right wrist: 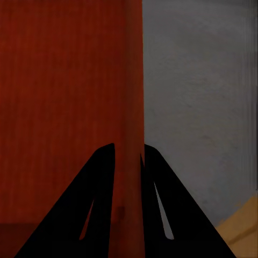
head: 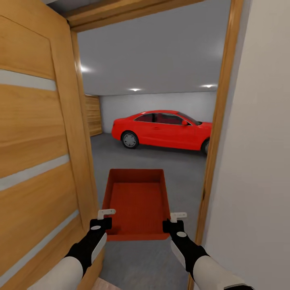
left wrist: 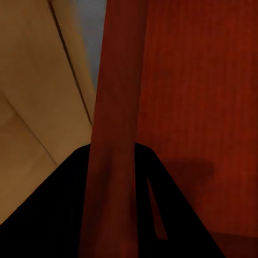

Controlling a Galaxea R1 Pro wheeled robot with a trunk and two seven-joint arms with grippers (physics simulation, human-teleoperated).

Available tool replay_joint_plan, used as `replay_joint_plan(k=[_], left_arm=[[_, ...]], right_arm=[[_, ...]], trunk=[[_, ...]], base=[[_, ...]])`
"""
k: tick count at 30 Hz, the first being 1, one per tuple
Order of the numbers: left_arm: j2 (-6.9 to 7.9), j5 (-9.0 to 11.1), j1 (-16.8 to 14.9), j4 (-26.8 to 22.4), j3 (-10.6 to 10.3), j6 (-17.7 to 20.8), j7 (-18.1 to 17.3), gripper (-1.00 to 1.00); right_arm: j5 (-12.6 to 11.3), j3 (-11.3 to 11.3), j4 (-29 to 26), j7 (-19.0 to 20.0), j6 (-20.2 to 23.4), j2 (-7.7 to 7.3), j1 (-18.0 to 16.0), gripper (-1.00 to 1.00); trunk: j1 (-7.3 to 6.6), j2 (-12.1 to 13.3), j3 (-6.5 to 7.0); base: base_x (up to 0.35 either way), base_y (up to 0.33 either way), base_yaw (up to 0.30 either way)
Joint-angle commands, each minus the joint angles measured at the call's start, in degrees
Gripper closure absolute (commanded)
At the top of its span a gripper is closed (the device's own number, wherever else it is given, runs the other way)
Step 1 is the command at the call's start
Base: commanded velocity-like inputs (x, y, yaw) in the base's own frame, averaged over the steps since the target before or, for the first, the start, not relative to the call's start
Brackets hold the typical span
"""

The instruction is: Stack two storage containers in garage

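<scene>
Container: one orange-red storage container, lidless, carried level at 6 o'clock in the head view, in the doorway.
Left gripper: pinching the container's left wall near its near corner; in the left wrist view the wall runs between the dark fingers.
Right gripper: pinching the right wall near its near corner; the right wrist view shows the wall clamped between both fingers.
Door: wooden, open, at 9 o'clock.
Door frame: wooden, at 3 o'clock.
Garage floor: dark grey, beyond the threshold.
Car: red, parked at 12 o'clock, well beyond the container.
Wall: white, far right.
</scene>
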Motion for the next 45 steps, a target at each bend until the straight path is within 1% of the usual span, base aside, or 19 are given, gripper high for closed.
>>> replay_joint_plan(k=[1, 10, 30, 34, 41, 45], left_arm=[[1.01, 0.2, 0.0, -1.2, 2.3, 0.4, 0.7, 1.00], [1.01, 0.2, 0.0, -1.1, 2.6, 0.5, 0.7, 1.00], [0.94, 0.2, 0.0, -1.3, 2.6, 0.4, 0.6, 1.00], [0.93, 0.2, 0.0, -1.5, 2.6, 0.3, 0.7, 1.00], [0.92, 0.2, 0.0, -1.6, 2.6, 0.3, 0.7, 1.00], [0.92, 0.2, 0.0, -1.6, 2.6, 0.3, 0.7, 1.00]], right_arm=[[-0.2, -0.4, 0.2, -0.5, -0.2, 0.00, -0.1, 1.00], [-0.2, -0.4, 0.2, -0.5, -0.2, 0.00, -0.1, 1.00], [-0.2, -0.4, 0.2, -0.5, -0.2, 0.00, -0.1, 1.00], [-0.2, -0.4, 0.2, -0.5, -0.2, 0.00, -0.1, 1.00], [-0.2, -0.4, 0.2, -0.5, -0.2, 0.00, -0.1, 1.00], [-0.2, -0.4, 0.2, -0.5, -0.2, 0.00, -0.1, 1.00]], trunk=[[0.04, -0.1, -0.10], [0.04, -0.1, -0.10], [0.04, -0.1, -0.10], [0.04, -0.1, -0.10], [0.04, -0.1, -0.10], [0.04, -0.1, -0.10]], base=[[0.244, 0.239, -0.245], [0.215, 0.286, -0.245], [0.178, 0.316, -0.245], [0.129, 0.137, -0.245], [0.019, 0.019, -0.236], [0.001, 0.001, -0.068]])
